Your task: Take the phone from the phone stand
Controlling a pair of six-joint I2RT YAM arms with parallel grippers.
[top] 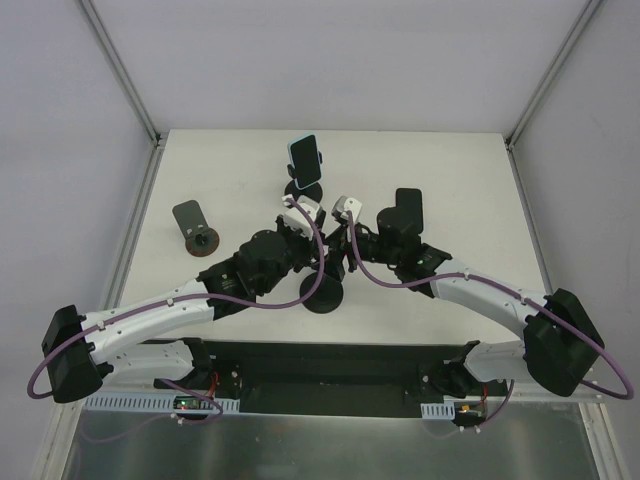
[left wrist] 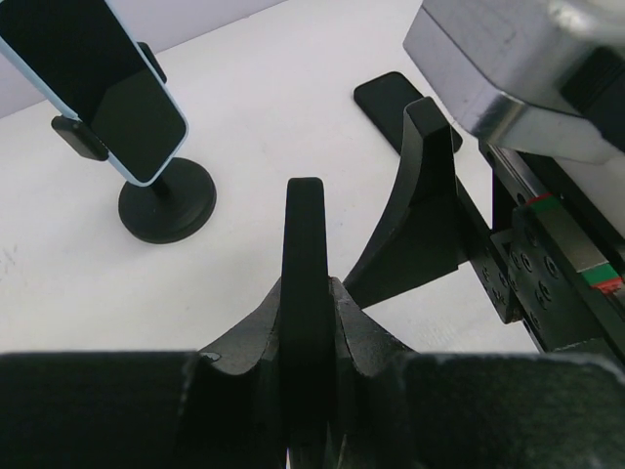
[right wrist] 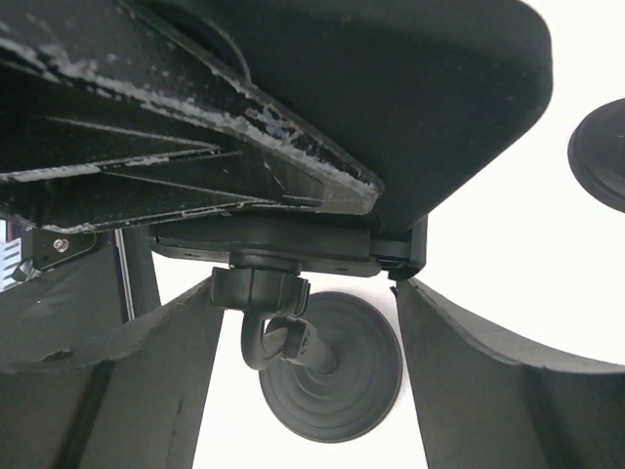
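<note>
The phone (top: 305, 160), in its pale blue case, sits tilted in the phone stand (top: 303, 190) by the middle of the worktop's (top: 450, 170) far edge. From the left wrist you see it clearly: dark screen, blue rim, side clamps hugging it, round black base (left wrist: 166, 200) flat on the white top. Neither arm is touching it. Both arms reach in from the near corners and meet around the middle of the worktop, just on the near side of that stand. The left gripper (left wrist: 305, 195) has its fingers closed on a thin black thing that shows edge-on between them, pointing toward the far edge with the phone (left wrist: 103, 83) off to its left and apart from it. Close on its right stands one finger (left wrist: 422, 186) of the right arm. Over to the right wrist: the right gripper (right wrist: 308, 283) has its fingers spread wide, one either side of a second stand (right wrist: 332, 371), a black one with a ball joint and a ribbed round base. From above, that base (top: 322, 295) sits toward the middle of the near edge. A big dark shape fills the top of the right wrist view; what it is, I cannot tell. A small stand (top: 195, 228) sits toward the left edge, and a flat black phone-like slab lies right of centre.
</note>
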